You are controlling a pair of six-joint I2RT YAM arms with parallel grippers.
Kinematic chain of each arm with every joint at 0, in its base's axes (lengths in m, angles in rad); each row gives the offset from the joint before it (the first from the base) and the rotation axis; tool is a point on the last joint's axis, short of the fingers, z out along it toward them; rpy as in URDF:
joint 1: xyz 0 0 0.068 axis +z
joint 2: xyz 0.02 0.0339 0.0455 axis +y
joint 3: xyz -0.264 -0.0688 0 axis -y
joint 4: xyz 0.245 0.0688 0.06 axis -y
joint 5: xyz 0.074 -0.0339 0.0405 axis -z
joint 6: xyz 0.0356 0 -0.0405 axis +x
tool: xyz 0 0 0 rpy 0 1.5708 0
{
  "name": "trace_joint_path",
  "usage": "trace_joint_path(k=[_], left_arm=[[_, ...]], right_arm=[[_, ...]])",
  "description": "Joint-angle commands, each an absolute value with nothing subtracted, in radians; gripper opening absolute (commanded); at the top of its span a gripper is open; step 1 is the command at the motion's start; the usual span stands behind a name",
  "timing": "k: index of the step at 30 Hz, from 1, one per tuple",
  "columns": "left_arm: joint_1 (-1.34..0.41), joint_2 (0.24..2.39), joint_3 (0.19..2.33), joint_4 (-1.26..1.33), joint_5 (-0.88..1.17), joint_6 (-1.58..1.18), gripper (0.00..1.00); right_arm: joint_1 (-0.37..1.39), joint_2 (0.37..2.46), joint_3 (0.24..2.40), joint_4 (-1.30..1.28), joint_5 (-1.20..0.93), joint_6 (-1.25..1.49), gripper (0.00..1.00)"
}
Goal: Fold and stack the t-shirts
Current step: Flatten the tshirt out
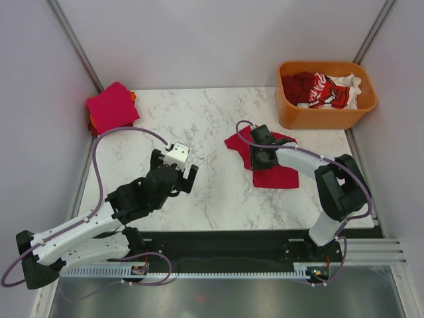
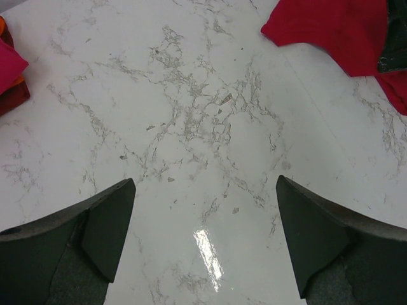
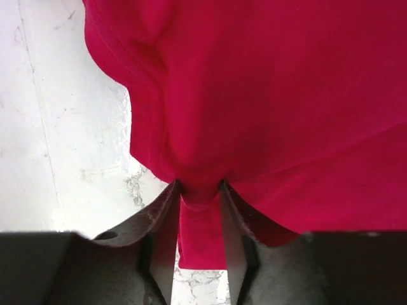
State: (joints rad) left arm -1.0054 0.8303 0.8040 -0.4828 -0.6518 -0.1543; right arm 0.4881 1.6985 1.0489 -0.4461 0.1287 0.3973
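A crimson t-shirt (image 1: 273, 171) lies partly folded right of the table's middle. My right gripper (image 1: 260, 147) is shut on a bunched edge of it; the right wrist view shows the cloth (image 3: 273, 95) pinched between the fingers (image 3: 159, 229). My left gripper (image 1: 182, 173) is open and empty over bare marble left of centre, apart from the shirt, whose corner shows in the left wrist view (image 2: 337, 32). A stack of folded pink-red and orange shirts (image 1: 111, 107) sits at the far left corner. More shirts (image 1: 321, 88) lie in a tub.
The orange plastic tub (image 1: 326, 114) stands at the far right corner. Grey walls with metal posts close in the table on the left, back and right. The stack's edge shows at the left in the left wrist view (image 2: 9, 70).
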Motion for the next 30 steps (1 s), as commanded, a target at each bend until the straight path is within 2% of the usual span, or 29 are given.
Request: trace_joint_path(k=[1, 2, 4, 5, 6, 7, 8, 12, 17, 22, 23, 24, 26, 28, 30], left_arm=[[-1.002, 0.831, 0.821, -0.471, -0.661, -0.126, 1.0], [-1.002, 0.83, 0.821, -0.472, -0.661, -0.126, 1.0], [-1.002, 0.831, 0.821, -0.471, -0.66, -0.126, 1.0], [-1.002, 0.833, 0.821, -0.471, -0.66, -0.126, 1.0], [-1.002, 0.831, 0.821, -0.472, -0.66, -0.126, 1.0], [-1.002, 0.831, 0.821, -0.472, -0.66, -0.126, 1.0], [-1.002, 0.831, 0.821, -0.471, -0.66, -0.126, 1.0], [-1.002, 0.833, 0.821, -0.471, -0.661, -0.126, 1.0], [-1.0, 0.833, 0.822, -0.471, -0.675, -0.123, 1.0], [-0.999, 0.808, 0.827, -0.476, -0.744, -0.126, 0.98], [-0.999, 0.793, 0.824, -0.477, -0.753, -0.127, 0.98], [-0.997, 0.785, 0.824, -0.476, -0.762, -0.13, 0.98], [-0.994, 0.767, 0.825, -0.477, -0.784, -0.133, 0.98], [-0.992, 0.755, 0.825, -0.477, -0.804, -0.137, 0.97], [-0.992, 0.729, 0.822, -0.476, -0.813, -0.143, 0.97]], right_arm=[[0.491, 1.706, 1.049, -0.417, 0.126, 0.416, 0.38], [0.491, 1.706, 1.049, -0.413, 0.124, 0.414, 0.32], [0.491, 1.71, 1.049, -0.414, 0.124, 0.408, 0.26], [0.489, 1.713, 1.049, -0.413, 0.124, 0.408, 0.17], [0.491, 1.715, 1.049, -0.413, 0.124, 0.405, 0.12], [0.491, 1.717, 1.051, -0.413, 0.123, 0.405, 0.02], [0.489, 1.715, 1.051, -0.416, 0.123, 0.403, 0.0], [0.492, 1.668, 1.098, -0.472, 0.12, 0.397, 0.0], [0.541, 1.591, 1.429, -0.728, 0.009, 0.309, 0.0], [0.702, 1.634, 2.117, -1.032, -0.193, 0.293, 0.0], [0.734, 1.647, 2.219, -1.052, -0.196, 0.308, 0.0], [0.739, 1.675, 2.408, -1.064, -0.199, 0.33, 0.0], [0.739, 1.695, 2.558, -1.045, -0.206, 0.376, 0.0], [0.741, 1.669, 2.594, -0.94, -0.189, 0.409, 0.0], [0.741, 1.6, 2.469, -0.847, -0.189, 0.434, 0.0]])
